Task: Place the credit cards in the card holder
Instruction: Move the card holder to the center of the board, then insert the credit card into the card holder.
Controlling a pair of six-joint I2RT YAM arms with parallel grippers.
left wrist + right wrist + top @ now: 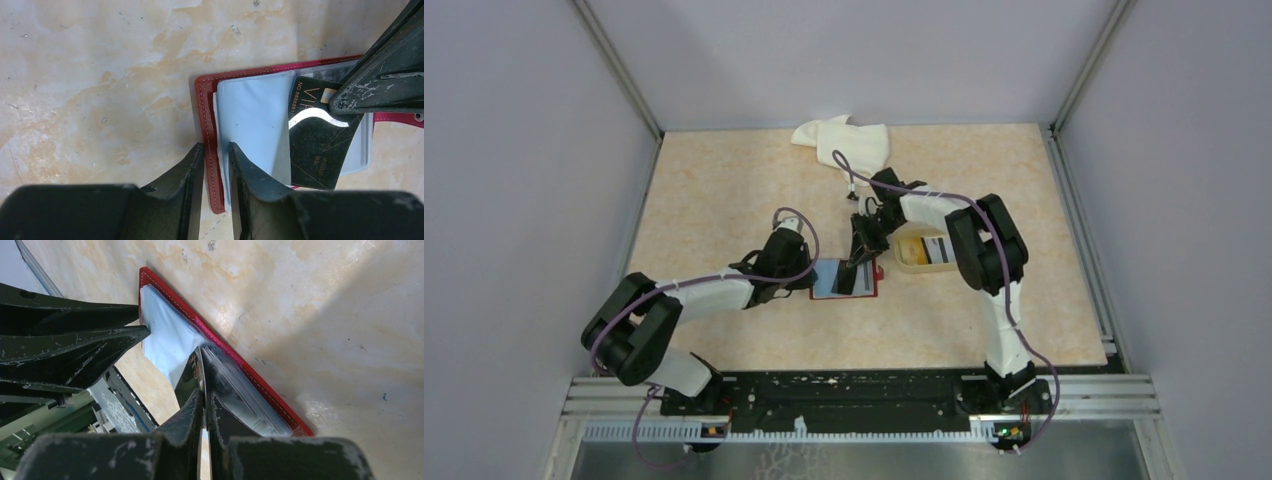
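The dark red card holder (864, 293) lies open on the table, its pale clear sleeves (252, 120) facing up. My left gripper (216, 150) is part open around the holder's left edge, with the red cover (205, 110) and a sleeve between its fingers. A black credit card (320, 150) with gold print is pinched on edge in my right gripper (205, 395), which is shut on it. The card slants down onto the sleeves at the holder's right half. Whether its lower end sits inside a pocket cannot be told. From the top view both grippers meet over the holder, left gripper (809, 275) and right gripper (864, 250).
A beige tray (906, 262) holding another card (936, 250) stands just right of the holder, under the right arm. A crumpled white cloth (844, 140) lies at the table's far edge. Metal rails border the table's sides.
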